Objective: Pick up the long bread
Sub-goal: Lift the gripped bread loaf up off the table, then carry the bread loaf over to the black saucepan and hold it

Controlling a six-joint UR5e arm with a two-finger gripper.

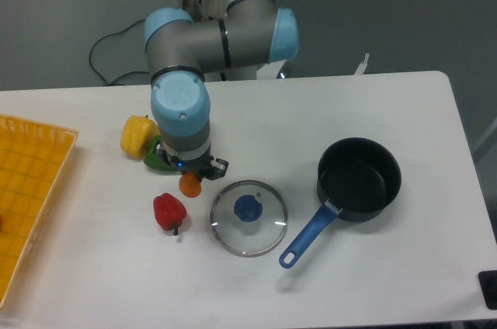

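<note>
Above the table, the gripper gripped the long bread.
The lift seemed underway; next, it called for rising clear of the red pepper.

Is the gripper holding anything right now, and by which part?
Apparently the long bread: only one orange end shows beneath the gripper. The arm hides the fingers, so the hold point cannot be told.

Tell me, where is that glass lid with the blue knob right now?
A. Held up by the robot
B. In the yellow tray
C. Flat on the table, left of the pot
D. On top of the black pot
C: the glass lid lies flat on the table, left of the uncovered black pot.
</note>
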